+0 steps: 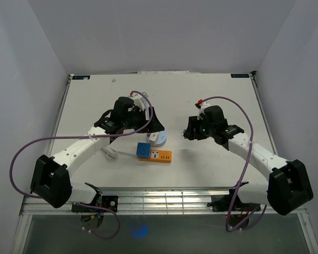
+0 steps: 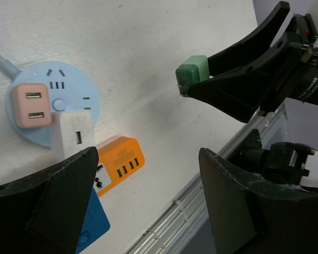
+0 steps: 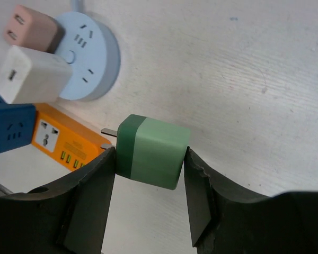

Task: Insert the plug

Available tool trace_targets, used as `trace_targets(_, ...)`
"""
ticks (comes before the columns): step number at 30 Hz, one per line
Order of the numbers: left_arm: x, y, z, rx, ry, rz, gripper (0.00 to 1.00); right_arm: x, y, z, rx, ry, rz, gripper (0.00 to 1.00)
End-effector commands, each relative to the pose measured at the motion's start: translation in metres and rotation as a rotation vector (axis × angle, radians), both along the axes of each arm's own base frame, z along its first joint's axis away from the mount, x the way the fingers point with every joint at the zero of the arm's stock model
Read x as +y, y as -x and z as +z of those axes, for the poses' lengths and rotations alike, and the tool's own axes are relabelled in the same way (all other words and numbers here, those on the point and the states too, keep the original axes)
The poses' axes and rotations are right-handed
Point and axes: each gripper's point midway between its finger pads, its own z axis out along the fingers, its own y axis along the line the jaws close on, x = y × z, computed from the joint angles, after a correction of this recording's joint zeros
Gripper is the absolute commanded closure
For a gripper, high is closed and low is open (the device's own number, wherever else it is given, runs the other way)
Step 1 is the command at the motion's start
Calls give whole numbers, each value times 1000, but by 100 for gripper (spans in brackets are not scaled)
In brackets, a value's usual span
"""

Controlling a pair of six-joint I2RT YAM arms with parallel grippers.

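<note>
My right gripper [image 3: 148, 154] is shut on a green plug [image 3: 159, 151], its two metal prongs pointing left, held above the white table to the right of the sockets. The plug also shows in the left wrist view [image 2: 193, 72]. A round light-blue socket hub [image 3: 93, 58] carries a pink adapter [image 3: 29, 29] and a white adapter [image 3: 29, 74]. An orange power strip [image 3: 55, 135] and a blue cube socket [image 3: 10, 127] lie beside it. My left gripper [image 2: 148, 159] is open and empty, hovering over the hub [image 1: 159, 138].
The orange strip [image 1: 161, 155] and blue cube [image 1: 143, 150] sit in front of the hub at mid-table. A white cable [image 1: 110, 153] lies by the left arm. The table's slotted front rail [image 1: 169, 200] runs along the near edge.
</note>
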Motion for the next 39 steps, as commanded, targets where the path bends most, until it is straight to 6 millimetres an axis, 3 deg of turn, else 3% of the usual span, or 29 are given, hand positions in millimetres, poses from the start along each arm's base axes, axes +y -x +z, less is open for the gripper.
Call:
trace_targets(1,-26,6,12,95,121,-71,12,26,-5,50,-166,-90,139,68)
trace_targets(7,-51,6,27,99,178,-92,12,48,7,75,-294,-106,272,68)
trace_targets(10,-61,8,26,125,191,-123,12,59,14,88,-338,-129,331,68)
trace_targets(21,-75,14,18,164,213,-190,14,72,21,96,-369,-120,387,68)
trace_targets(31,-82,18,5,207,228,-230,35,80,26,101,-391,-126,417,67)
trace_targets(32,-83,20,5,216,233,-245,42,81,27,102,-393,-127,420,67)
trace_targets(38,-86,22,3,221,240,-274,56,83,29,104,-403,-137,431,66)
trace_targets(39,-86,22,3,220,240,-273,63,82,29,103,-401,-132,430,65)
